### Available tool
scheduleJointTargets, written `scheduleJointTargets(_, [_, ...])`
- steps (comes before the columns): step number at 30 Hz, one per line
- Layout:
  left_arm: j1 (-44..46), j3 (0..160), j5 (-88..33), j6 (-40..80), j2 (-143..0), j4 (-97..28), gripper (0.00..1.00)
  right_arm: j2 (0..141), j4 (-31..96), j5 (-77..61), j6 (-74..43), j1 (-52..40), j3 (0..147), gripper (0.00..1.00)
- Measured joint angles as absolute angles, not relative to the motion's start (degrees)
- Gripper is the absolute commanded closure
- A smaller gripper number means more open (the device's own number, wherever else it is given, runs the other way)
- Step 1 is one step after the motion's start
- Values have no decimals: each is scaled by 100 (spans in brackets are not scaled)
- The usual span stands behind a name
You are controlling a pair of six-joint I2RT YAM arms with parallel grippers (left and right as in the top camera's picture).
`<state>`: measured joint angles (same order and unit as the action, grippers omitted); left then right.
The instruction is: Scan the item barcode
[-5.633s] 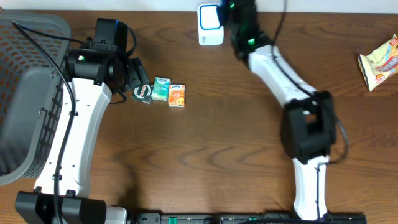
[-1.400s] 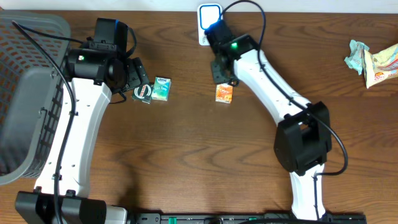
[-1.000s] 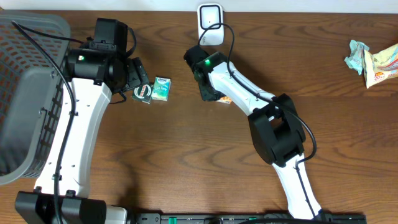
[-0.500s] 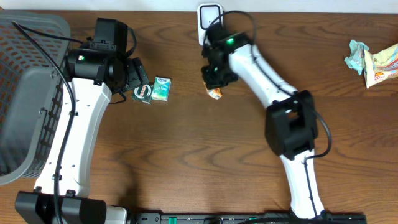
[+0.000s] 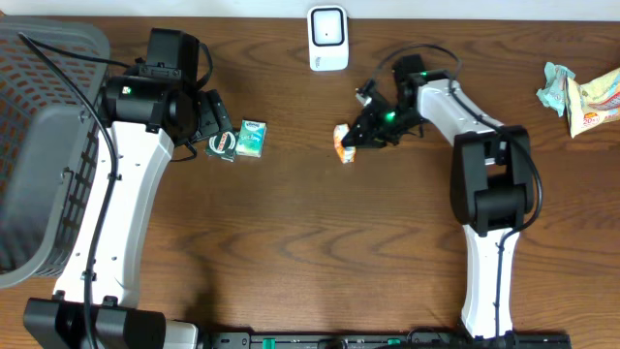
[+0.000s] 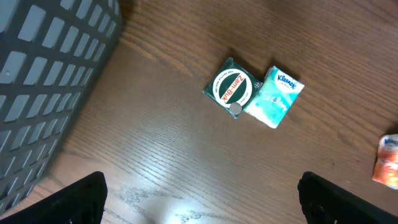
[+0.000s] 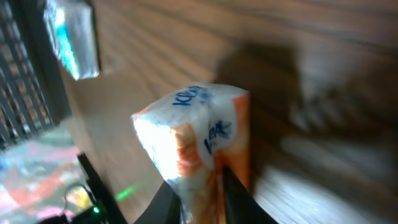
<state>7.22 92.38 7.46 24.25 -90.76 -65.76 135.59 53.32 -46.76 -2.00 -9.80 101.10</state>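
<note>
Since the frame just before, our right arm has swung out to the right. The right gripper (image 5: 360,134) now meets the orange tissue pack (image 5: 343,142) from that side. The pack sits about where it was, below the scanner (image 5: 328,39). Only the right wrist view shows 2 fingers (image 7: 239,199) pinching the tilted pack's lower edge. The left wrist view shows the left gripper (image 6: 202,186) spread wide above a green tin (image 6: 232,88) that touches a teal tissue pack (image 6: 275,98). The table (image 5: 291,242) is brown wood, with 1 grey basket (image 5: 39,116) at its left.
</note>
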Motion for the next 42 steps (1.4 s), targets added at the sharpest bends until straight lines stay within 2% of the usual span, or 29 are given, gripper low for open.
scheduleJointTargets(3, [722,9238,746,2425,-9076,-6578,2,13548,5653,-4353,-305,-670,10186,71])
scheduleJointTargets(7, [722,9238,746,2427,-9076,-6578,2,13524,6366,-3638,-384,-148,10628,60])
scheduleJointTargets(9, [722,9238,746,2427,-9076,-6576,2,13469,6493,-3485,-338,-84,10812,62])
scheduleJointTargets(12, [722,9238,746,2427,-9076,-6578,2,13323,6543,-3404,-270,-220,10903,65])
scheduleJointTargets(15, [722,9238,746,2427,-9076,-6578,2,13303,6377,-3352,-176,-513,10877,59])
scheduleJointTargets(24, [722,9238,746,2427,-9076,-6578,2,13301,5658,-3341,-196,-1035,10363,53])
scheduleJointTargets(25, [722,9238,746,2427,-9076,-6576,2,13301,5540,-3339,-233,-1044,10269,55])
scheduleJointTargets(26, [722,9238,746,2427,-9076,-6576,2,13301,5468,-3341,-255,-1048,10182,60])
scheduleJointTargets(28, [722,9238,746,2427,-9076,-6576,2,13266,5288,-3417,-357,-1052,10022,76])
scheduleJointTargets(29, [722,9238,746,2427,-9076,-6576,2,13229,5168,-3409,-388,-1061,9929,92])
scheduleJointTargets(30, [722,9238,746,2427,-9076,-6576,2,13218,5107,-3422,-454,-1074,9841,99])
scheduleJointTargets(36, [722,9238,746,2427,-9076,-6576,2,13192,5017,-3763,-768,-1090,9769,99])
scheduleJointTargets(42, [722,9238,746,2427,-9076,-6576,2,13192,4884,-5419,-652,-836,9929,99])
